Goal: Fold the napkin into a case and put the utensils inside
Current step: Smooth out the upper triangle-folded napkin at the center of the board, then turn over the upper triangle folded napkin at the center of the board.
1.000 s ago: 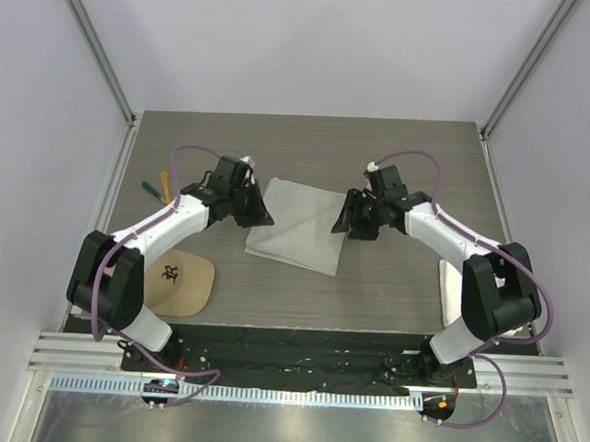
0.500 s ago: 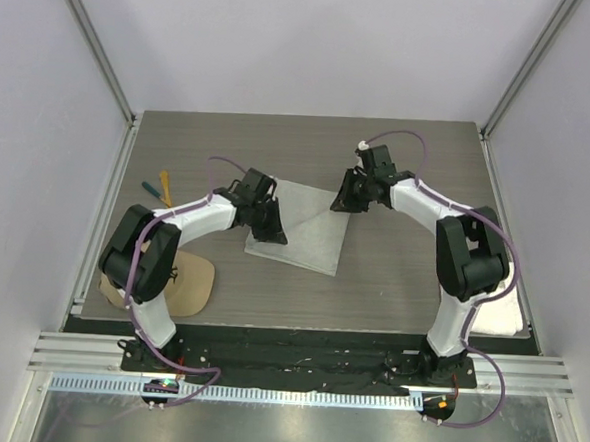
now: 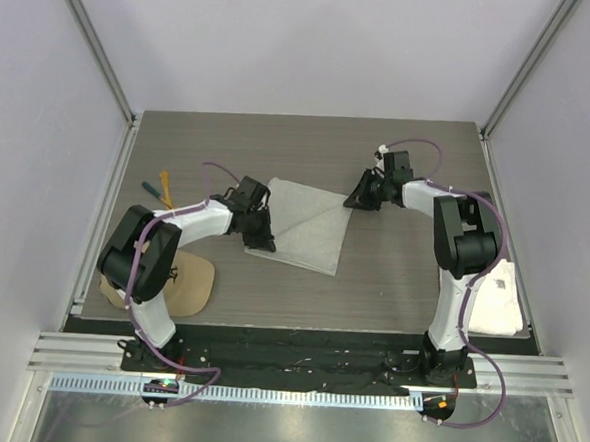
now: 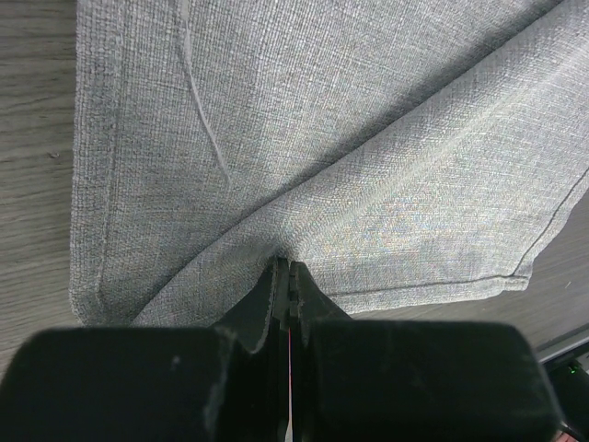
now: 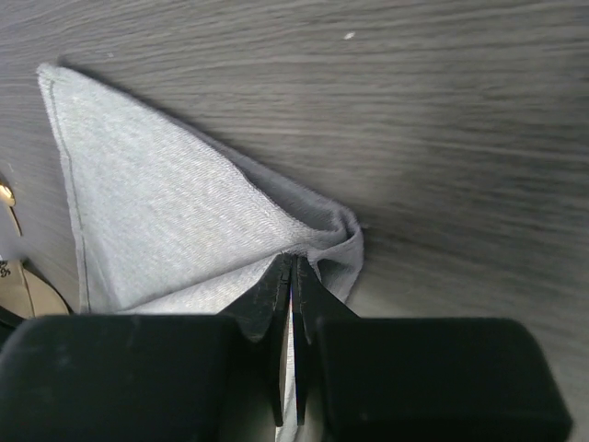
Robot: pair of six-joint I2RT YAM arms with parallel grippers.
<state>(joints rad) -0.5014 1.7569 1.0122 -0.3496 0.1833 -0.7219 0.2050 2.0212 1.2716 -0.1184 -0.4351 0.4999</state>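
The light grey napkin [image 3: 303, 227] lies folded and flat in the middle of the table, with a diagonal crease across it. My left gripper [image 3: 263, 243] rests shut on the napkin's near left corner; in the left wrist view its jaws [image 4: 283, 265] press on the cloth by a ridge. At the far right corner, my right gripper [image 3: 357, 199] is shut on the bunched cloth tip [image 5: 340, 235], as the right wrist view [image 5: 293, 258] shows. The utensils [image 3: 157, 186] lie at the table's left edge, an orange-yellow handle beside a dark teal one.
A tan cap [image 3: 183, 280] with a black emblem sits near the left arm's base. A thicker white towel [image 3: 498, 302] lies at the table's right edge behind the right arm. Grey walls and metal posts close in the table.
The right gripper swung from the napkin's right edge to its far right corner and closed on it. The left gripper slid toward the near left corner, still shut.
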